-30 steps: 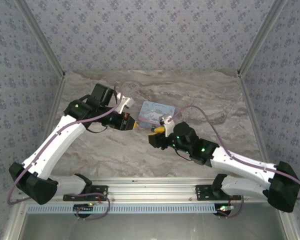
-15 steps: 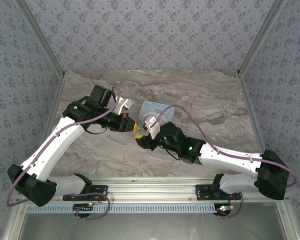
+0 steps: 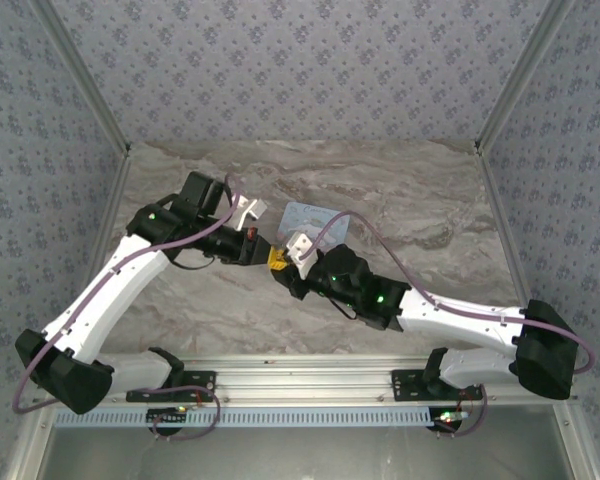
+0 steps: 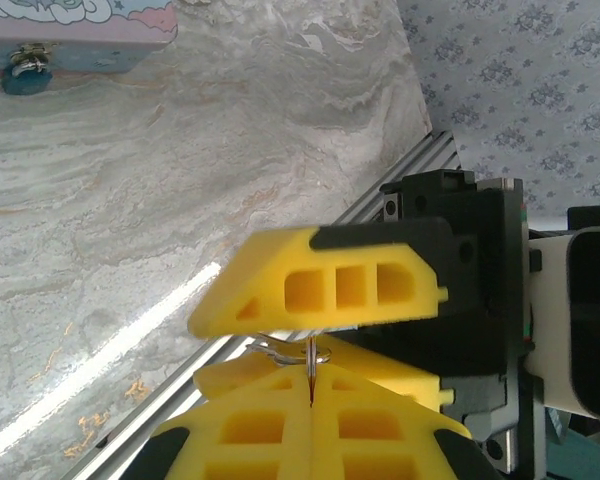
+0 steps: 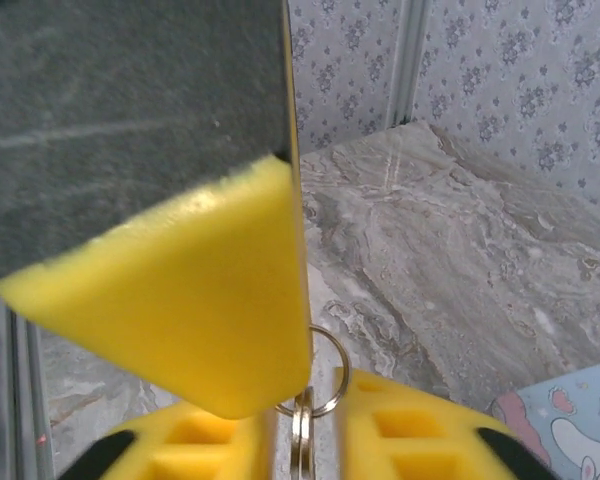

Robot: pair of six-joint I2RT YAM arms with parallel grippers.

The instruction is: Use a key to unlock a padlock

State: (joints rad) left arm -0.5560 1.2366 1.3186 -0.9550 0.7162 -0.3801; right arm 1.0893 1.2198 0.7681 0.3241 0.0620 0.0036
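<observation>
Seemingly left fingers [image 4: 250,430] pinch key, right fingers [image 5: 400,440] closing on it; marbled table [image 3: 410,190], floral-papered walls [image 3: 300,70].

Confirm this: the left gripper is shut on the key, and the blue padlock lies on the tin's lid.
Not on the lid: the left wrist view shows the padlock at the clasp on the front wall of the tin. The left gripper is indeed shut on the key.

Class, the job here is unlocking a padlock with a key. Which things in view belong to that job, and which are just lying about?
Belongs to the job:
key
padlock, tiny and blue

Just lying about:
pale blue tin
marbled table
</observation>
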